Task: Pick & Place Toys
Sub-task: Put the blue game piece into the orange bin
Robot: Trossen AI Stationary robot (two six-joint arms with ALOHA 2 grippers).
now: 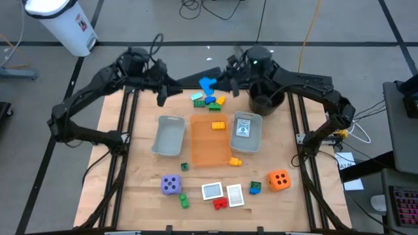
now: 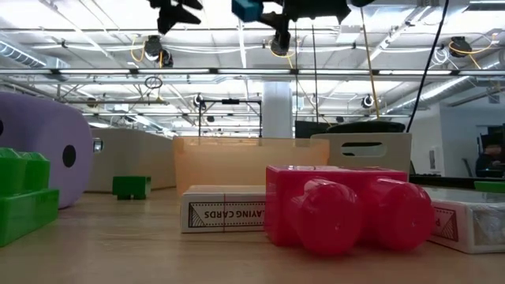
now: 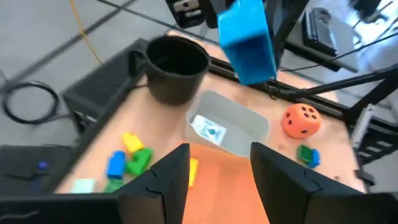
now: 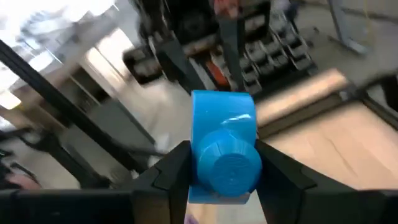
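While aloft, right tool [image 4: 219,163] grips blue brick [image 4: 224,146]

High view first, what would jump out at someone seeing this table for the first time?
The blue brick held up in the air by the right gripper, jaws shut on it, above the table's far edge; the left gripper hangs empty just across from it. Next, the orange tray in the middle between two grey trays, then the purple die and the orange die near the front corners.
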